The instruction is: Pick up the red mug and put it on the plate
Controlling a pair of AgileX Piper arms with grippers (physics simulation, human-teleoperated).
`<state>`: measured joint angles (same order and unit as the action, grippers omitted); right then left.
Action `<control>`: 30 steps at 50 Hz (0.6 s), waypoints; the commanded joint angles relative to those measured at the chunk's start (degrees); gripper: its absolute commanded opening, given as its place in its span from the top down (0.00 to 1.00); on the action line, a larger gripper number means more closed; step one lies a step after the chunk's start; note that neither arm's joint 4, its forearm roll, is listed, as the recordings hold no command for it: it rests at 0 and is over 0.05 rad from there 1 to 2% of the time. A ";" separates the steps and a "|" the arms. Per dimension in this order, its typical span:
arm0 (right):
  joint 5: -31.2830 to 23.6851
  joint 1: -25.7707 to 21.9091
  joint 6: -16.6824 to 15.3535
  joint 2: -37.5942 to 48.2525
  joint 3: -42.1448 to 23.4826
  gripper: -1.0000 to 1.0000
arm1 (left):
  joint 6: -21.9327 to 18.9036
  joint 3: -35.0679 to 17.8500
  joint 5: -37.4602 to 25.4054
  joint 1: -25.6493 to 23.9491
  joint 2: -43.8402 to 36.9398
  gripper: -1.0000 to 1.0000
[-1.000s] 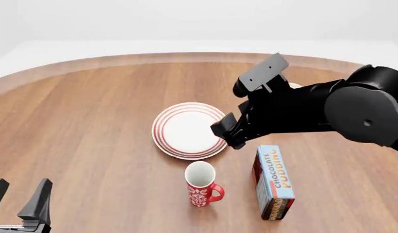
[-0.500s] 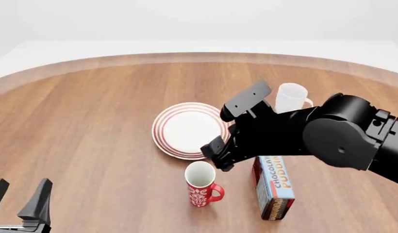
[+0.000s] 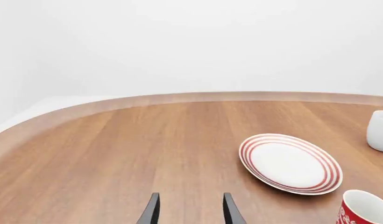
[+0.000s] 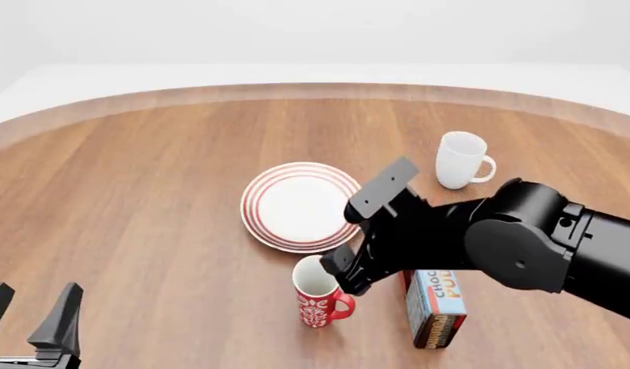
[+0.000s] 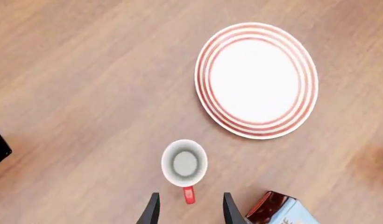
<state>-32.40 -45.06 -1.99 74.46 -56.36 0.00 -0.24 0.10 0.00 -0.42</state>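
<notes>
Hovering right gripper (image 5: 186,212) above red mug (image 5: 184,164), fingers parted.

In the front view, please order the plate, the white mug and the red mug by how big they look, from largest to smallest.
1. The plate, clearly the widest.
2 and 3. The white mug and the red mug look about alike; the right arm covers part of the red mug's rim and the red mug stands nearer the camera, so I cannot rank them.
</notes>
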 commanded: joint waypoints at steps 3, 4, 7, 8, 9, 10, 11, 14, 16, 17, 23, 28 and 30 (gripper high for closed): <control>1.62 0.43 -1.52 1.02 1.18 0.00 | 0.00 0.00 0.00 0.00 0.00 0.00; 1.82 0.38 -1.51 1.20 1.25 0.00 | 0.00 0.00 0.00 0.00 0.00 0.00; 2.18 -0.03 -1.14 1.78 1.30 0.00 | 0.00 0.00 0.00 0.00 0.00 0.00; 2.30 0.01 -1.61 1.94 1.31 0.00 | 0.00 0.00 0.00 0.00 0.00 0.00; 2.30 -0.11 -1.83 2.05 1.13 0.00 | 0.00 0.00 0.00 0.00 0.00 0.00; 2.15 -0.17 -1.65 2.14 0.89 0.00 | 0.00 0.00 0.00 0.00 0.00 0.00; 2.15 -0.29 -1.90 2.29 0.89 0.00 | 0.00 0.00 0.00 0.00 0.00 0.00; 2.50 -0.25 -2.13 2.78 1.09 0.00 | 0.00 0.00 0.00 0.00 0.00 0.00; 2.50 -0.38 -2.07 2.89 1.05 0.00 | 0.00 0.00 0.00 0.00 0.00 0.00; 2.53 -0.47 -1.96 2.98 0.98 0.00 | 0.00 0.00 0.00 0.00 0.00 0.00; 3.88 -1.14 -1.16 3.72 1.93 0.00 | 0.00 0.00 0.00 0.00 0.00 0.00; 4.52 -1.57 -0.59 4.05 2.47 0.00 | 0.00 0.00 0.00 0.00 0.00 0.00; 4.73 -1.89 -0.38 4.20 2.79 0.00 | 0.00 0.00 0.00 0.00 0.00 0.00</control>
<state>-28.91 -46.13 -3.03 77.78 -54.56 0.00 -0.24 0.10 0.00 -0.42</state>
